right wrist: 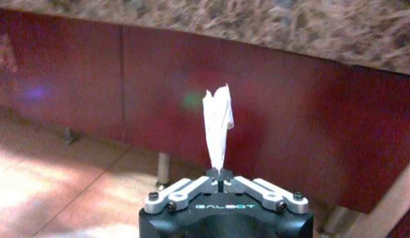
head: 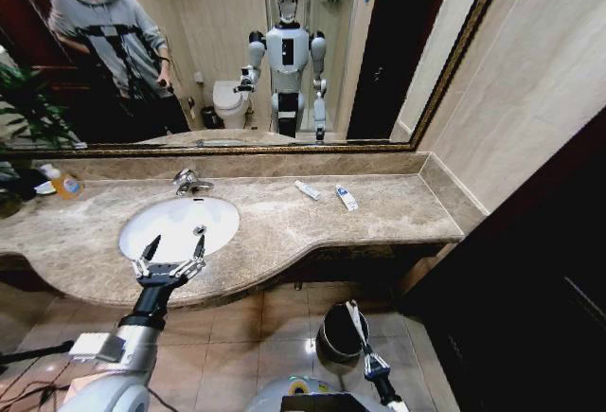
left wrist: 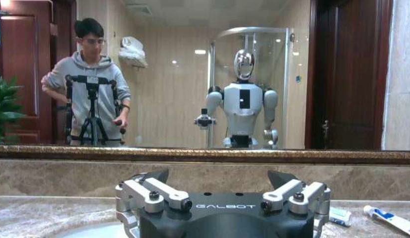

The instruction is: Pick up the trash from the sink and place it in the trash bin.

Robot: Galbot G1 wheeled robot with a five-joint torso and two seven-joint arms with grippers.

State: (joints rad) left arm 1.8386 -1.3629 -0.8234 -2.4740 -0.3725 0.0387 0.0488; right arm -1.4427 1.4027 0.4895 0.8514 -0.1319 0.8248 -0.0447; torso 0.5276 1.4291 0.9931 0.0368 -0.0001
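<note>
My left gripper (head: pixel 171 253) hangs open over the front rim of the white oval sink (head: pixel 180 223), with nothing between its fingers. From the left wrist view it (left wrist: pixel 218 179) faces the mirror, the basin edge (left wrist: pixel 92 230) just below it. My right gripper (head: pixel 367 360) is low by the floor, shut on a flat white wrapper (head: pixel 354 321) that stands up over the round black trash bin (head: pixel 328 340). The right wrist view has the wrapper (right wrist: pixel 218 121) pinched upright in the shut gripper (right wrist: pixel 220 174). Two small white tubes (head: pixel 307 189) (head: pixel 347 197) lie on the countertop right of the sink.
Around the basin runs a beige marble countertop (head: pixel 398 213) with a chrome faucet (head: pixel 187 182) at the back. An orange-yellow bottle (head: pixel 64 185) stands at the far left. Dark red cabinet fronts (right wrist: pixel 125 84) sit under the counter. A dark door (head: pixel 530 279) closes off the right side.
</note>
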